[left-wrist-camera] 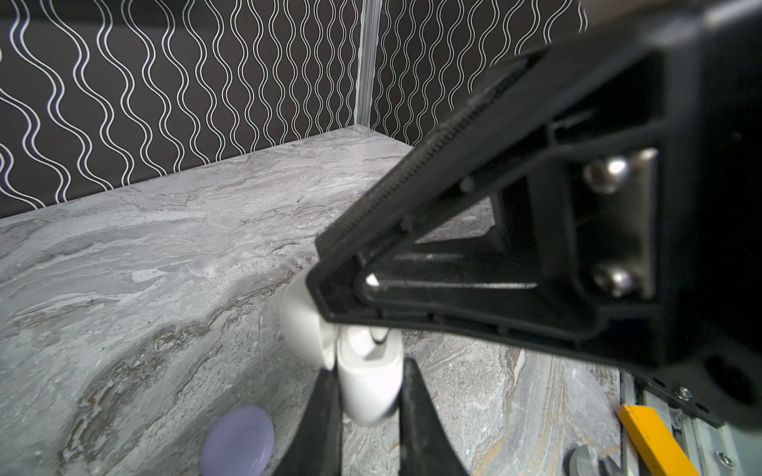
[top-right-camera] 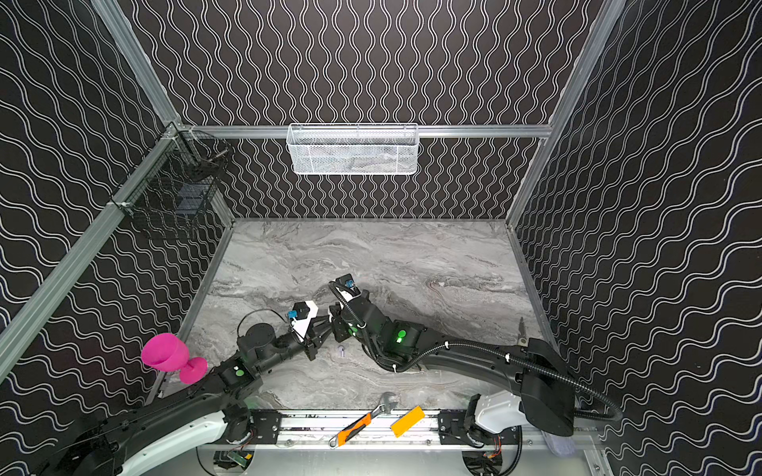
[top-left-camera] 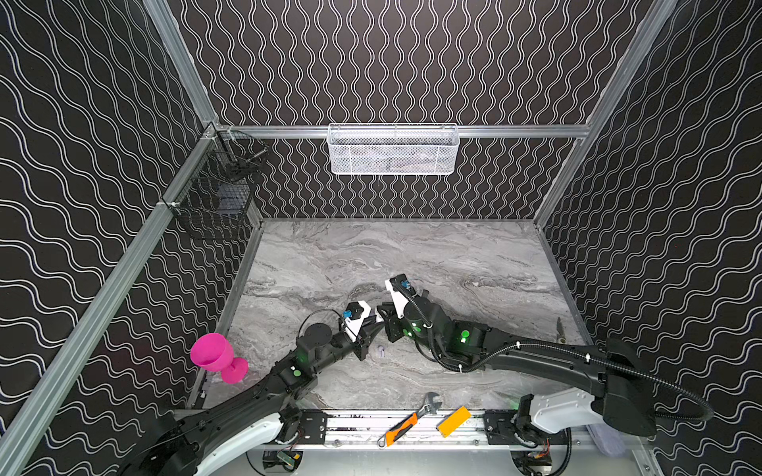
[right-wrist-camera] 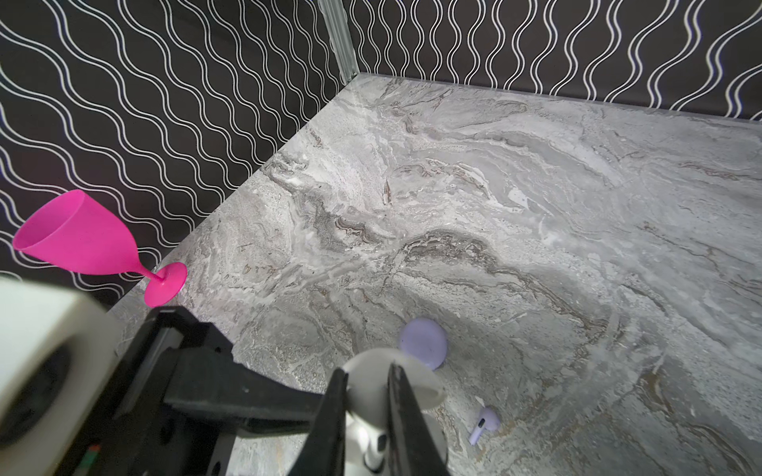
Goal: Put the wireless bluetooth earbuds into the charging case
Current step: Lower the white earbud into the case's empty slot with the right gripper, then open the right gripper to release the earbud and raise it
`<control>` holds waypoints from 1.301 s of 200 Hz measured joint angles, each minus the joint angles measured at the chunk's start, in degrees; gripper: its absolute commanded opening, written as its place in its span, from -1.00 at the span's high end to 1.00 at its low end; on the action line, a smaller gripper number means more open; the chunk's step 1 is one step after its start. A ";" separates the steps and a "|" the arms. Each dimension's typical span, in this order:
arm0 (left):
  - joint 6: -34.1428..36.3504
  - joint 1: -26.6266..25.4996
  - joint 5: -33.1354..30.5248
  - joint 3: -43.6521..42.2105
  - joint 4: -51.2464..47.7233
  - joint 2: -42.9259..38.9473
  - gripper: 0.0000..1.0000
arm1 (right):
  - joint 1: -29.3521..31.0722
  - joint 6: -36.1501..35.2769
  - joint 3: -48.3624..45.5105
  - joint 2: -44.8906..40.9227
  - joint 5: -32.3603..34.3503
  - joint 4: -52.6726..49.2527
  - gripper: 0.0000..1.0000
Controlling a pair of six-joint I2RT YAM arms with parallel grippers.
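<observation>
We see a white earbud (right-wrist-camera: 369, 443) pinched in the right pincer (right-wrist-camera: 367, 371), at the mouth of the open white case (left-wrist-camera: 367, 383). The left pincer (left-wrist-camera: 367, 366) clamps that case by its body. In both top views the two pincers meet tip to tip at lower centre of the frame. Just below them a lavender earbud (top-left-camera: 381, 351) lies on the table (top-left-camera: 412, 255), near a round lavender case (right-wrist-camera: 422, 342).

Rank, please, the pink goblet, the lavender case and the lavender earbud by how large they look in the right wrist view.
1. pink goblet
2. lavender case
3. lavender earbud
All differences are plain.
</observation>
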 measured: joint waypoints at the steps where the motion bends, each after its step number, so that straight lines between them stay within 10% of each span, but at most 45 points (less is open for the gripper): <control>1: 0.00 0.00 0.00 0.00 0.00 0.00 0.99 | 0.00 0.00 0.00 0.00 0.00 0.00 0.76; 260: 0.02 0.00 -1.14 -0.13 -1.62 -1.14 0.99 | 0.44 1.29 -0.87 -0.35 -0.74 -0.79 0.40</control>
